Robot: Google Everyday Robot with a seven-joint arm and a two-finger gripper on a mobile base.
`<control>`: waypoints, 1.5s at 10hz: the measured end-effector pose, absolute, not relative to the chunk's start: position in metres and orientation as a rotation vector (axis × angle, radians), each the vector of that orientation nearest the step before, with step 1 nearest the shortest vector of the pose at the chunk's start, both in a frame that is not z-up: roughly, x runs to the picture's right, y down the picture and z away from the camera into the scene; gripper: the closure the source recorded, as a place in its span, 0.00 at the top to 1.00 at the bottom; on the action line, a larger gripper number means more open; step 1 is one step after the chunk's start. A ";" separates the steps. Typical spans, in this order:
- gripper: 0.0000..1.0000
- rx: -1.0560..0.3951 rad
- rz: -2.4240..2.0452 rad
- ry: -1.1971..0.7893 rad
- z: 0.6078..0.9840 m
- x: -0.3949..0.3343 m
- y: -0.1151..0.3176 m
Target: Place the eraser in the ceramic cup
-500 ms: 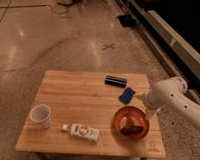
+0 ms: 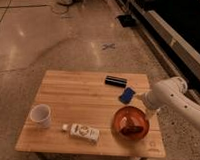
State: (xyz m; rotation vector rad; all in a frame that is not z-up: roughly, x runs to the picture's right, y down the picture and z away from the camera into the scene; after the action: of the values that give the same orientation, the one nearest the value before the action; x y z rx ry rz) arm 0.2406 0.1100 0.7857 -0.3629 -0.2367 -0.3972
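The eraser (image 2: 115, 80), a slim black bar, lies flat near the far edge of the wooden table (image 2: 72, 98). At the near left of the table stands the white ceramic cup (image 2: 41, 115), upright and empty as far as I can see. My white arm (image 2: 168, 95) reaches in from the right. Its gripper (image 2: 148, 108) hangs over the table's right edge, between the blue block and the bowl, well to the right of the eraser and far from the cup. It stands open and holds nothing.
A blue squarish block (image 2: 127, 94) lies just right of the eraser. An orange-red bowl (image 2: 131, 123) with something dark inside sits at the near right. A white bottle (image 2: 82, 132) lies on its side near the front edge. Dark furniture lines the far right.
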 end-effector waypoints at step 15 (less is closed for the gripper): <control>0.80 -0.358 -0.395 -0.224 0.790 0.241 0.104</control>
State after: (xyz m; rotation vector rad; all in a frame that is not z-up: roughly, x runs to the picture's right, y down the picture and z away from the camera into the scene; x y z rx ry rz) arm 0.2406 0.1043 0.7905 -0.3577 -0.2243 -0.3947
